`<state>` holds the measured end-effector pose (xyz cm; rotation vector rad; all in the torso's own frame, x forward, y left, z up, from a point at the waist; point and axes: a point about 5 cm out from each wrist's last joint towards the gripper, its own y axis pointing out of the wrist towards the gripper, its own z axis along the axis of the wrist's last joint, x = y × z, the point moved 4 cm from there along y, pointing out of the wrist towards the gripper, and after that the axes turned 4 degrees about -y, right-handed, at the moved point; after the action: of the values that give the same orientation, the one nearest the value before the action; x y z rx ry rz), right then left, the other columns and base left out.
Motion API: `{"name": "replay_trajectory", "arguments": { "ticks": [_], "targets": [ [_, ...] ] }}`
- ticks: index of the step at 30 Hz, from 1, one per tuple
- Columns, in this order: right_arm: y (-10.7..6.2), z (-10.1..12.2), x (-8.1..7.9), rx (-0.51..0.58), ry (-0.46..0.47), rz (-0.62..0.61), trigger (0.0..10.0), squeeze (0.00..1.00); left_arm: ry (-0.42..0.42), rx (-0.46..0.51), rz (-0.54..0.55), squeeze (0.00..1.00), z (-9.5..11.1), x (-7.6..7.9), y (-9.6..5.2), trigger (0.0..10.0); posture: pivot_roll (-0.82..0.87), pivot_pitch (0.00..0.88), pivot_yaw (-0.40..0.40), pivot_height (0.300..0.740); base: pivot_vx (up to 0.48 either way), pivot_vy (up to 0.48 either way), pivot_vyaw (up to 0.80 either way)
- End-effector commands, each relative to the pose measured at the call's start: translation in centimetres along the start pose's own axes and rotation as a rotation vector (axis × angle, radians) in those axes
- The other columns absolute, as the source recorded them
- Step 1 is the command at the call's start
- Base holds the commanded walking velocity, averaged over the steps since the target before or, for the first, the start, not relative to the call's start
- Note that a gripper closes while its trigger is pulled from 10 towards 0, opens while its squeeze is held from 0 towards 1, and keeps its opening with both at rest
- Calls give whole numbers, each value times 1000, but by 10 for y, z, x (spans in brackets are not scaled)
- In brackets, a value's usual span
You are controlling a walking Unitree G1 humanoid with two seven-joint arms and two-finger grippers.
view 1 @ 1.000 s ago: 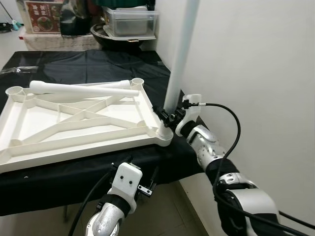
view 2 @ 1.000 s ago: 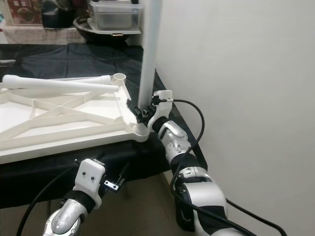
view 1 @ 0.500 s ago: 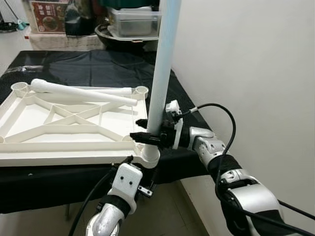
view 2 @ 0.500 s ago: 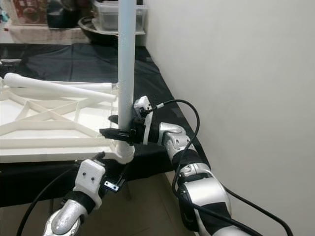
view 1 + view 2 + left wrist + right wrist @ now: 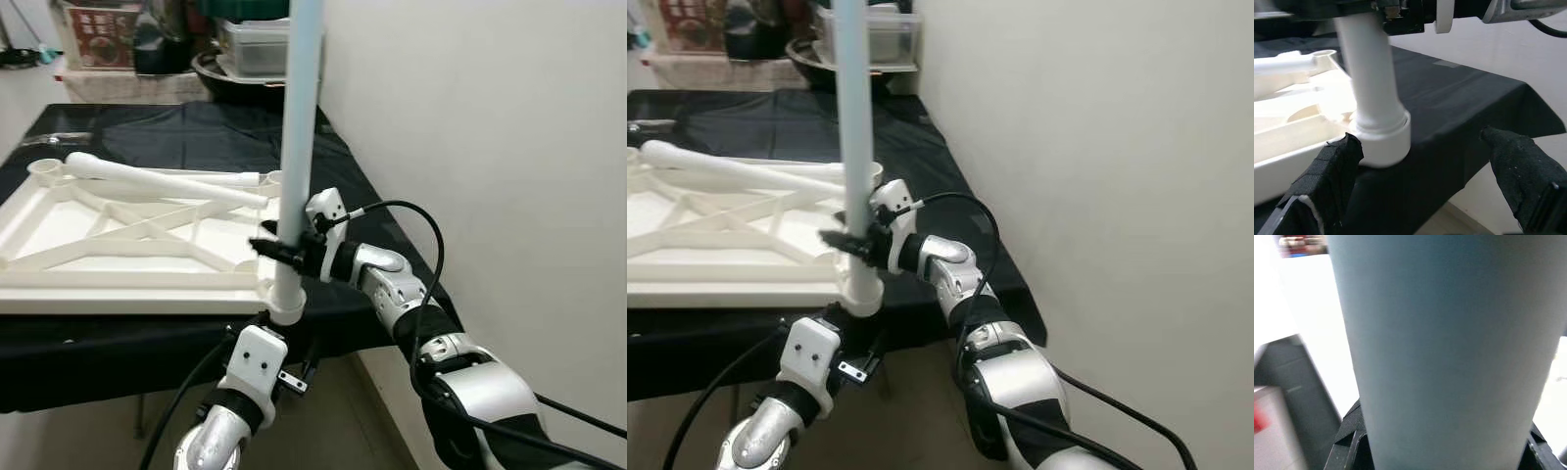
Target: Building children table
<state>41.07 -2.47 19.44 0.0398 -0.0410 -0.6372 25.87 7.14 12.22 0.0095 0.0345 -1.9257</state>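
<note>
The white table top (image 5: 118, 294) lies upside down on a black-covered table. One white leg (image 5: 297, 147) stands upright in its near right corner socket (image 5: 285, 305). My right gripper (image 5: 279, 250) is shut on this leg just above the socket. In the right wrist view the leg (image 5: 1449, 352) sits close between the fingers. My left gripper (image 5: 1425, 166) is open in front of the near table edge. One finger (image 5: 1332, 171) is beside the socket (image 5: 1382, 142), the other finger (image 5: 1523, 166) well apart. A second leg (image 5: 162, 179) lies loose across the table top.
A white wall (image 5: 490, 147) runs close along the right side of the table. Behind the table stand a clear plastic box (image 5: 257, 47) and a dark bowl (image 5: 220, 69). The black cloth (image 5: 196, 127) hangs over the near edge.
The view has hardly shifted. My right gripper has stayed shut on the leg while its wrist turned, and the leg has gone from leaning to upright. The left arm has hardly moved.
</note>
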Motion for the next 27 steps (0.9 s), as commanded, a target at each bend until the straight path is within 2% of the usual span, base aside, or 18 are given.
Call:
{"name": "replay_trajectory", "arguments": {
  "ticks": [1,2,4,6,9,14,16,17,18,19,20,21,22,26,27],
  "targets": [
    [-9,-11,24,-41,80,-205,0,0,-5,-7,-7,0,-2,3,-1,10000,121,57,-124,740,0,0,0],
    [-18,-15,43,-41,122,-407,0,0,-6,-7,-7,0,-2,2,-1,10000,120,61,-123,740,0,0,0],
    [-37,-23,68,-50,182,-705,0,0,-6,-7,-7,0,-2,2,0,10000,119,61,-121,740,0,0,0],
    [-37,-23,68,-50,182,-705,0,0,-6,-7,-7,0,-2,2,0,10000,119,61,-121,740,0,0,0],
    [-59,-30,83,-25,250,-1017,0,0,-5,-6,-7,0,-2,2,0,10000,119,61,-121,740,0,0,0],
    [-63,-32,83,-3,305,-1128,0,0,-4,-6,-7,0,-2,2,0,10000,122,63,-123,740,0,0,0],
    [-59,-31,78,7,353,-1203,0,0,-4,-6,-7,0,-2,2,0,10000,125,64,-124,740,0,0,0],
    [-59,-31,78,7,353,-1203,0,0,-4,-6,-7,0,-2,2,0,10000,125,64,-124,740,0,0,0],
    [-53,-31,73,12,376,-1188,2902,0,-4,-6,-6,0,-2,2,-1,10000,127,66,-126,740,0,0,0],
    [-53,-31,73,12,376,-1188,2902,0,-4,-6,-6,0,-2,2,-1,10000,127,66,-126,740,0,0,0],
    [-45,-29,68,8,370,-1143,10000,0,-4,-6,-5,0,-2,2,-1,10000,126,67,-125,740,0,0,0],
    [-33,-26,60,3,348,-1070,10000,882,-4,-6,-4,0,-1,1,-1,10000,124,68,-124,740,0,0,0],
    [-28,-25,57,11,342,-1027,10000,1000,-4,-6,-4,0,-1,1,-1,10000,124,68,-124,740,0,0,0],
    [-24,-23,53,30,322,-971,10000,1000,-4,-6,-4,0,-1,1,-1,10000,121,67,-123,740,0,0,0],
    [-26,-20,55,50,270,-938,10000,518,-5,-6,-5,0,-1,1,-1,10000,121,67,-122,740,0,0,0]
  ]
}}
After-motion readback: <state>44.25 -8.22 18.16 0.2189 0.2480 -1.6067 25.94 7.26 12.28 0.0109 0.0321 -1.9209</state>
